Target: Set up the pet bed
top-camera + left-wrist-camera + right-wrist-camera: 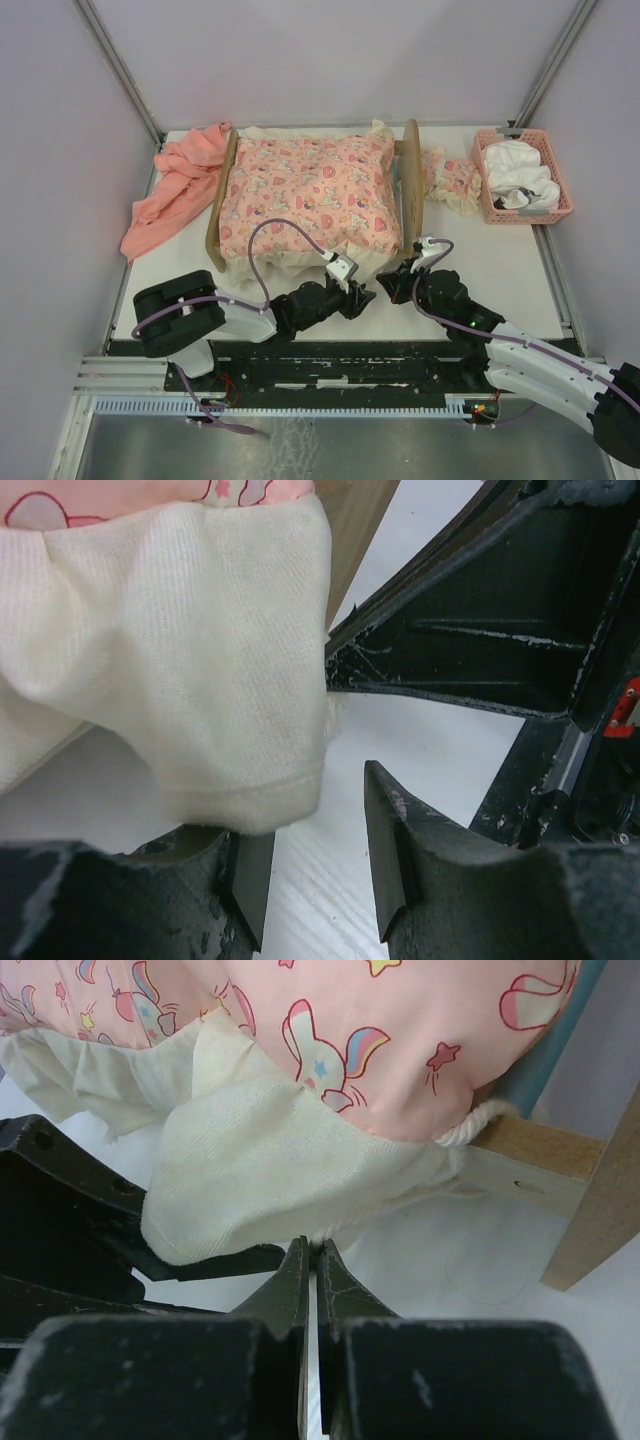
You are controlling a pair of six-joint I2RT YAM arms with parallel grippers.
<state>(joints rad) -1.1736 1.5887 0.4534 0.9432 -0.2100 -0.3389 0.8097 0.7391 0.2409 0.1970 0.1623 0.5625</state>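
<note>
Top external — pet bed (pixel 411 175) lies lengthwise, left to right

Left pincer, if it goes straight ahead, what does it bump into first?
Probably the cream cloth corner hanging off the pet bed, just ahead of the left pincer; depth is unclear.

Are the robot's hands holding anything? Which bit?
The left tool is open and holds nothing. The right tool is shut just below the cream blanket corner; a pinch cannot be told.
</note>
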